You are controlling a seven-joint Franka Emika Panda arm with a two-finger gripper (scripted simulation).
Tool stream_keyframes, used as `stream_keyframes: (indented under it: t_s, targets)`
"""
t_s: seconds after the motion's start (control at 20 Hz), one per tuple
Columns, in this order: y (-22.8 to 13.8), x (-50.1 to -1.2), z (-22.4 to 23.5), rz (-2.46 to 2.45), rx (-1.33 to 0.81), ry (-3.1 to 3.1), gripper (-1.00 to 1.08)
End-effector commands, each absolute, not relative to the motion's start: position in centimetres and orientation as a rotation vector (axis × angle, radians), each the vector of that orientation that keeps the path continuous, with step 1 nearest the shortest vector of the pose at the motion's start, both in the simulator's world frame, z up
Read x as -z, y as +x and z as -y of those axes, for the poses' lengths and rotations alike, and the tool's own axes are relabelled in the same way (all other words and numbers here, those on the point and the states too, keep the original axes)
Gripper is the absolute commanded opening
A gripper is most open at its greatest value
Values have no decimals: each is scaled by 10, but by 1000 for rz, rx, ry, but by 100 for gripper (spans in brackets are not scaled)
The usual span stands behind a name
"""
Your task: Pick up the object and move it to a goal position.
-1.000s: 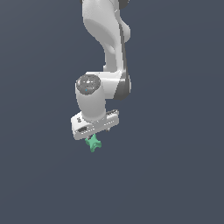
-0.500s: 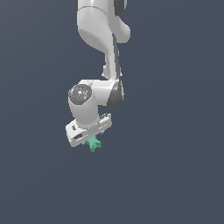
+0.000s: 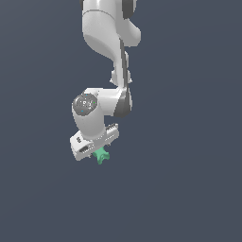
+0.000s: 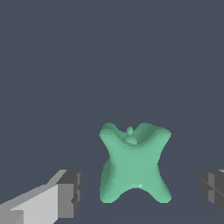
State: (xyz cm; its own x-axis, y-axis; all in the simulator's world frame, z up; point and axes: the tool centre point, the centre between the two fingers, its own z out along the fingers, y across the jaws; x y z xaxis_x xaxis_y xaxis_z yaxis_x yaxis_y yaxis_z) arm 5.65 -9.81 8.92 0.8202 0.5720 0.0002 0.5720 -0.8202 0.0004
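Slate-grey and flat, the surroundings fill both views without any visible edge, seam, wall or floor line, so no separate surface or room can be told apart. No brand, label or writing can be read anywhere; the only marking is a faint speckled disc on the arm's (image 3: 106, 71) wrist joint, too small to make out.

Relative to the gripper (image 3: 98, 150), the object (image 3: 101, 155) sits directly beneath the white hand, its teal-green points poking out just below it. In the wrist view the object (image 4: 133, 168) lies between the two grey fingertips (image 4: 70, 192), with clear gaps on both sides, so the jaws stand wide apart and neither pad touches it. Whether it rests on anything cannot be told.
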Motion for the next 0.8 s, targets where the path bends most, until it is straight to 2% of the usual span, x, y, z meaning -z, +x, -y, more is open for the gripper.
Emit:
stream_keyframes:
  t_s: [0.0, 0.4, 0.7, 0.75]
  targets:
    - [56, -84, 98, -943, 0, 2997, 100]
    - [55, -46, 98, -948, 0, 2995, 100]
    - [57, -40, 98, -948, 0, 2995, 100]
    - [57, -40, 98, -948, 0, 2995, -100]
